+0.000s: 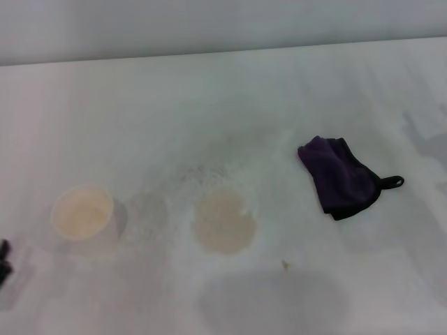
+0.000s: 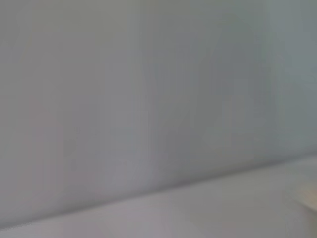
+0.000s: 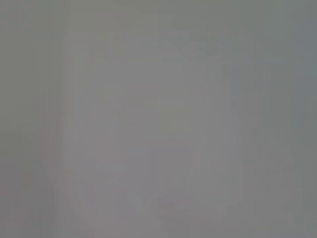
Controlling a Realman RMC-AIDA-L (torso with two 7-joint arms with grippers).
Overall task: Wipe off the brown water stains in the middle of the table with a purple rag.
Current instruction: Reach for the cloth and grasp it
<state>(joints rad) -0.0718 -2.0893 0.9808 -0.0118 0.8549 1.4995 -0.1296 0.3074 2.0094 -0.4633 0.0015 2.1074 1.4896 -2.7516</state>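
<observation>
At the far lower left edge of the head view I am seeing a small dark piece of the left gripper (image 1: 4,259) poking into the frame, sitting low beside the table (image 1: 223,98); too little of it is showing for me to tell whether its fingers are apart or together. Just to its right, in the lower left of the frame, 1 white paper cup (image 1: 82,212) is standing upright on the white surface, casting a grey shadow to its right. In the lower middle of the frame, the brown stain (image 1: 223,222) is lying as a pale tan roundish blotch, apart from the cup. A tiny brown speck (image 1: 284,264) is sitting just below and to the right of it. Further right, in the middle right of the frame, the purple rag (image 1: 339,176) is lying crumpled, well apart from the stain, with its black loop pointing right. The right gripper is not appearing anywhere. The left wrist view is showing a table edge against a plain wall (image 2: 148,89) and a blurred pale tan bit at the right edge; the right wrist view is giving me plain grey.
</observation>
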